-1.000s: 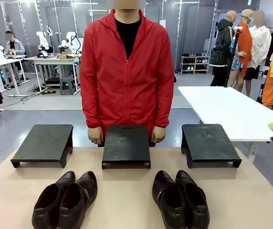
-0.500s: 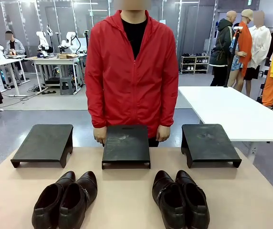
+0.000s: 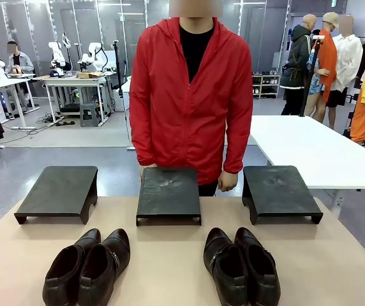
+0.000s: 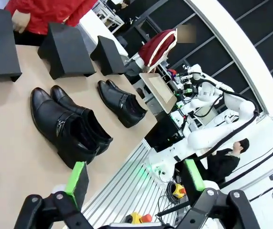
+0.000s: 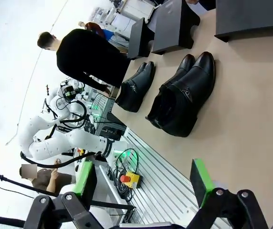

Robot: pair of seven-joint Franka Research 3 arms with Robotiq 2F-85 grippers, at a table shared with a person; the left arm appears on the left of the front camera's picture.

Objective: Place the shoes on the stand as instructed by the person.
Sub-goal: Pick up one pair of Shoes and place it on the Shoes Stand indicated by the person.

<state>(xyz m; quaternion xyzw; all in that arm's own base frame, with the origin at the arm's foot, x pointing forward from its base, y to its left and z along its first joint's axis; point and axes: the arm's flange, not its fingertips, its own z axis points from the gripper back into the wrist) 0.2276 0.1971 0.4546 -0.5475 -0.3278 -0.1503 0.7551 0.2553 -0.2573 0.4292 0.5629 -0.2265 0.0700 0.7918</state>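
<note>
A tan, matte desk point(image 3: 170, 268) spans the lower part of the front view. Along its far edge, across the middle of the frame, three low black stands sit in a row, well apart: the left stand point(image 3: 58, 190), the middle stand point(image 3: 168, 191) and the right stand point(image 3: 278, 190). At the bottom of the frame, the left pair of shoes point(image 3: 87, 268) lies on the desk at lower left and the right pair of shoes point(image 3: 241, 266) at lower right. The two shoes of each pair touch side by side, toes toward the stands.

The person point(image 3: 192, 95) in the red jacket stands behind the middle stand at centre top, arms down, one hand point(image 3: 228, 182) between the middle and right stands. Behind is a workshop hall with a grey floor point(image 3: 16, 172), a white table point(image 3: 310, 150) at right, and clothed mannequins at far right and another person at far left.

In the left wrist view the left gripper point(image 4: 135, 174) has its green-padded fingers spread wide, pinching nothing. In the right wrist view the right gripper point(image 5: 143, 177) is likewise spread, above the desk's ribbed metal edge point(image 5: 165, 191).
</note>
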